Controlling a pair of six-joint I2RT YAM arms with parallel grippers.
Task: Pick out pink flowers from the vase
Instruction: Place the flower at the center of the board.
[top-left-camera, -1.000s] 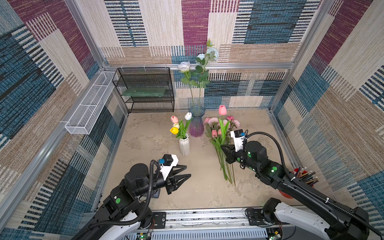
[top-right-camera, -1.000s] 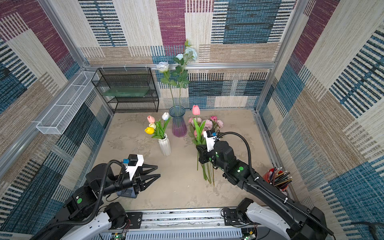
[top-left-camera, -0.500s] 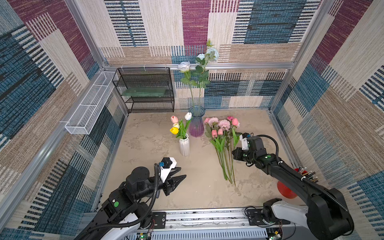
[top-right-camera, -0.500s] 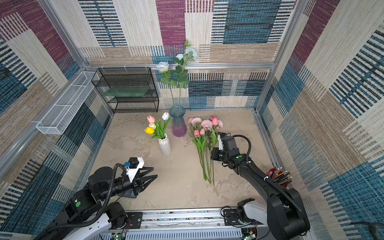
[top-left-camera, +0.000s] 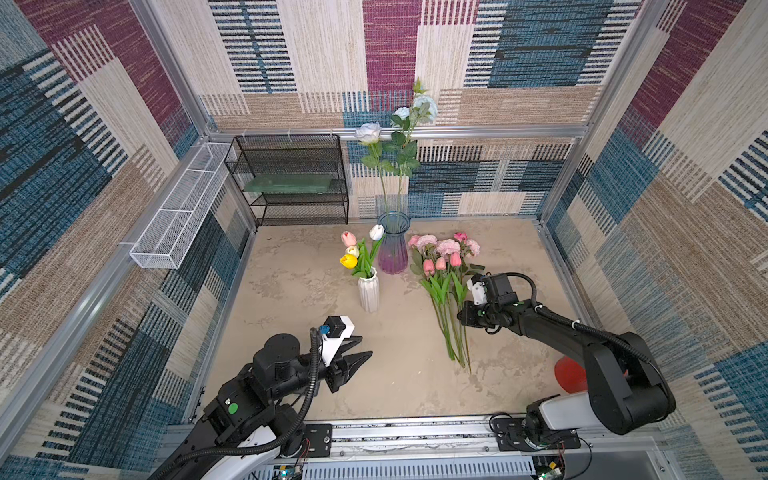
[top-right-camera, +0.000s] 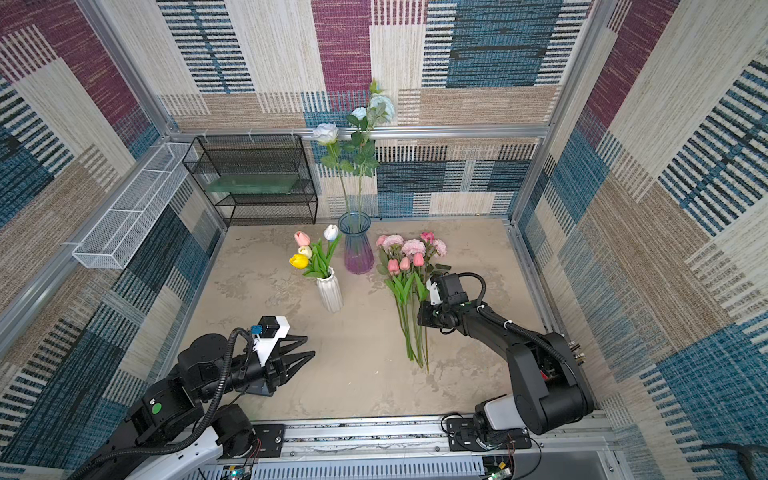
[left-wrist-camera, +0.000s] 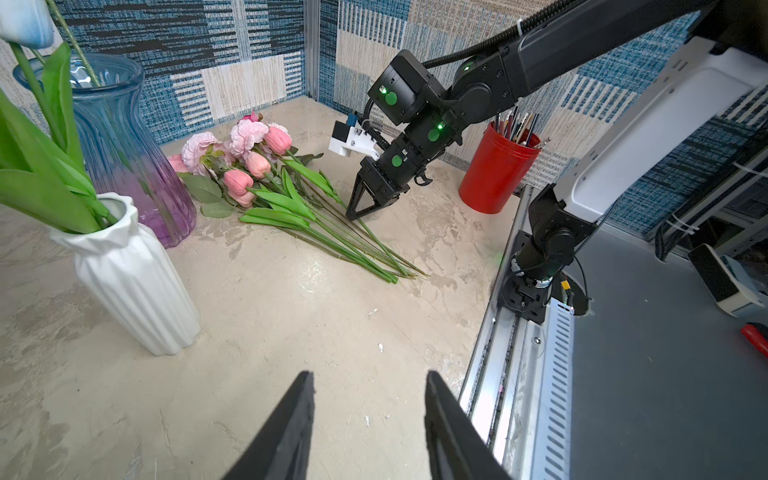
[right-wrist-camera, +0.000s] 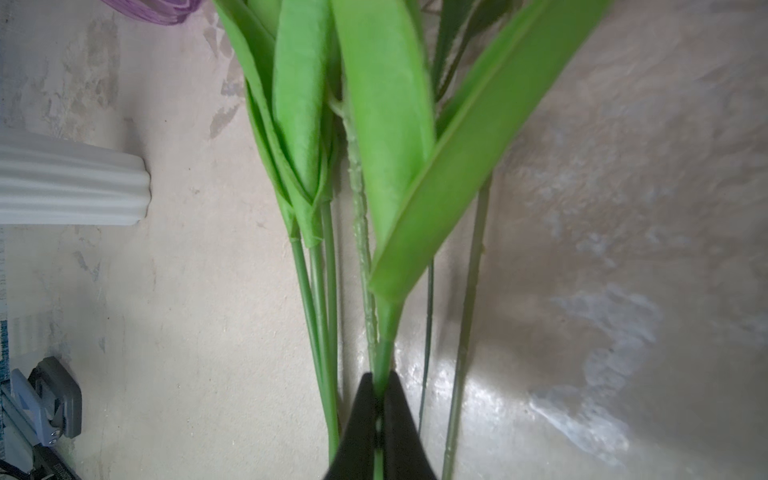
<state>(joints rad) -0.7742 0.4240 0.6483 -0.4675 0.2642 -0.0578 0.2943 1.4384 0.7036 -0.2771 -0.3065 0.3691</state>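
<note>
The pink flowers (top-left-camera: 440, 253) (top-right-camera: 409, 251) (left-wrist-camera: 245, 162) lie in a flat bunch on the table, to the right of the blue-purple glass vase (top-left-camera: 392, 245) (top-right-camera: 355, 249) (left-wrist-camera: 124, 137). Their stems point toward the front. My right gripper (top-left-camera: 459, 318) (top-right-camera: 419, 318) (left-wrist-camera: 352, 215) (right-wrist-camera: 377, 380) is low over the bunch's right side, shut on one green stem (right-wrist-camera: 382, 353). My left gripper (top-left-camera: 365, 346) (top-right-camera: 310, 345) (left-wrist-camera: 369, 376) hangs open and empty over the front left of the table. One more pink tulip (top-left-camera: 348, 238) stands in the white ribbed vase (top-left-camera: 369, 291) (left-wrist-camera: 133, 278).
Pale blue-white roses (top-left-camera: 370, 133) stand tall in the glass vase. A black wire shelf (top-left-camera: 291, 178) is at the back left, with a white wire basket (top-left-camera: 178, 212) on the left wall. A red cup of pencils (top-left-camera: 569, 374) (left-wrist-camera: 496, 170) stands beside the right arm.
My right gripper has brought a pink tulip down from upright above the bunch to lie flat with the others, still gripping its stem. The left arm has barely shifted.
</note>
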